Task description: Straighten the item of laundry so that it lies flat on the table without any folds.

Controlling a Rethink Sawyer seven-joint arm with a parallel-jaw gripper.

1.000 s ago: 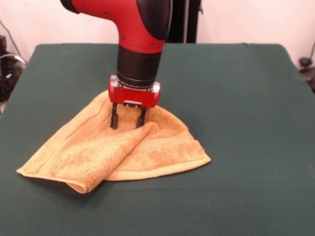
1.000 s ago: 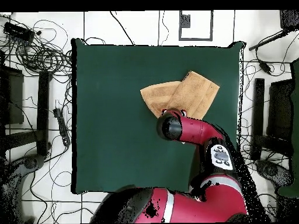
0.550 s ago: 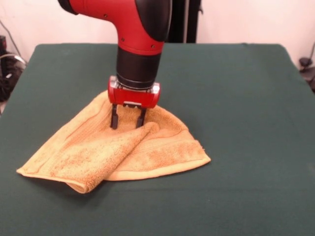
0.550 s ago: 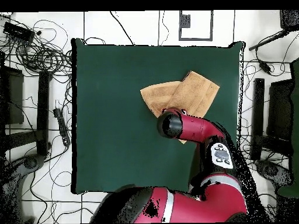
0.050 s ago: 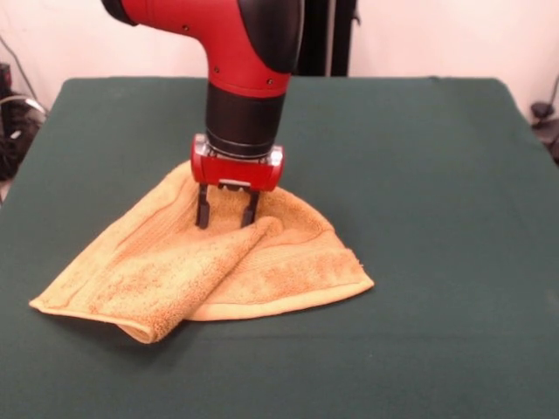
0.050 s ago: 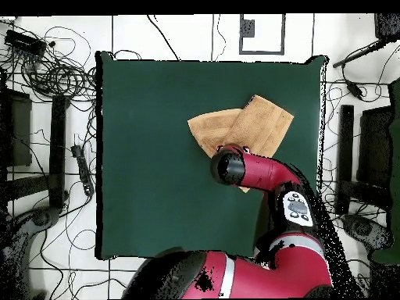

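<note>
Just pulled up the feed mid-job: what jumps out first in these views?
The red and black arm drops into the middle of the front view, its open gripper planted on the yellow-orange towel. The towel lies on the green table with one flap folded over the rest.

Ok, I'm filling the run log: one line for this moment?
towel: folded over, not flat | gripper: open, fingers down on towel | table: green

The towel (image 5: 218,262) is lying on the bench (image 5: 437,175), left of centre in the front view, with one flap lying folded over its near-left part. The hand (image 5: 226,218) is standing over the towel's far edge, its spread fingertips (image 5: 203,220) resting on the cloth behind the fold.
</note>
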